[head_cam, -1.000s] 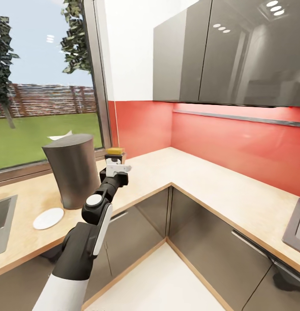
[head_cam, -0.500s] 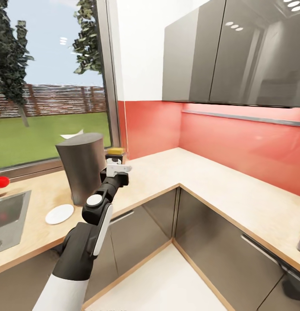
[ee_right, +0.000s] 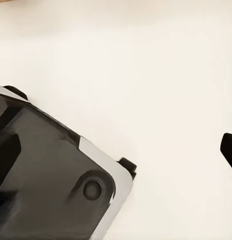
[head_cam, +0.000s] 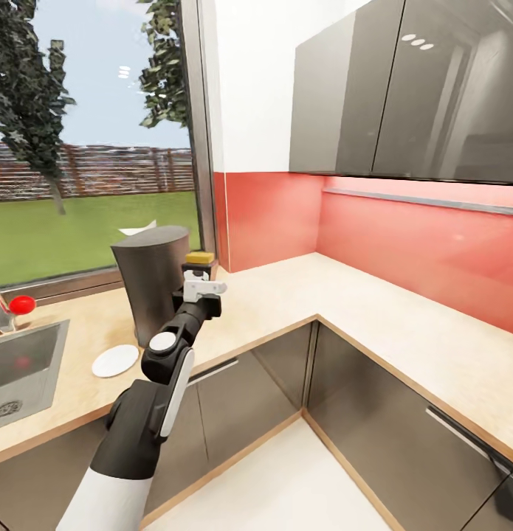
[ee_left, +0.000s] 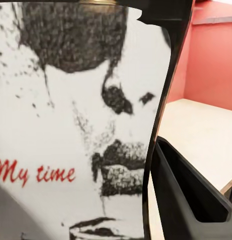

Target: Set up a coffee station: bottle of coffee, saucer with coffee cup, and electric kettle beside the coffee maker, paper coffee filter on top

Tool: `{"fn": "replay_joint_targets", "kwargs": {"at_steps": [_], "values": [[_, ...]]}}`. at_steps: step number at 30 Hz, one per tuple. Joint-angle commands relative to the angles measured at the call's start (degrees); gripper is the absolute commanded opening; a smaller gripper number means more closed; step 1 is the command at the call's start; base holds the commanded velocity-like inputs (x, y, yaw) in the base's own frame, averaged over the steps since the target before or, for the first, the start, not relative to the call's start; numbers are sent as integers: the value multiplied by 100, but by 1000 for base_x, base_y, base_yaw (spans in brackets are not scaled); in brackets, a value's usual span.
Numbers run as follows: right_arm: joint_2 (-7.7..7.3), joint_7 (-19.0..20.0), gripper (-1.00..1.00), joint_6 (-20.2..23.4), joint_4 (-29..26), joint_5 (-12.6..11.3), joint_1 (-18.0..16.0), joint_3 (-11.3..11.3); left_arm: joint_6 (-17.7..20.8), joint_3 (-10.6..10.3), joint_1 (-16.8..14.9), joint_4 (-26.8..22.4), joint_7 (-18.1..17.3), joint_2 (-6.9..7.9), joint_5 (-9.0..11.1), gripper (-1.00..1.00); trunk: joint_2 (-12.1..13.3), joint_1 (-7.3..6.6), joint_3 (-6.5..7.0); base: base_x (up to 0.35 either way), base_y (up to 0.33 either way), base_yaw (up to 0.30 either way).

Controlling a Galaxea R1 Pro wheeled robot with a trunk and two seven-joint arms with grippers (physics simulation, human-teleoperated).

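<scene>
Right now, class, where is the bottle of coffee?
In the head view the bottle of coffee sits in the left gripper, held above the kitchen countertop just right of the coffee maker.

Bottle of coffee (head_cam: 198,259): body hidden behind the left gripper (head_cam: 201,289), yellow lid alone visible; in the left wrist view its white label (ee_left: 75,135) is cut off at top, left and bottom edges. Paper coffee filter (head_cam: 138,229): lower part hidden behind the coffee maker (head_cam: 153,284). Sink (head_cam: 23,365): cut by the left frame edge. Right gripper (ee_right: 229,150): one dark fingertip at the right edge, jaws' stance indiscernible.
</scene>
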Motion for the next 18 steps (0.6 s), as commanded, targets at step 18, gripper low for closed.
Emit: {"fn": "replay_joint_targets", "kwargs": {"at_steps": [18], "values": [[384, -744, 100, 1, 163, 699, -6, 154, 57, -8, -10, -7, -5, 0, -65, -100, -8, 2, -9, 24, -71, 96]]}}
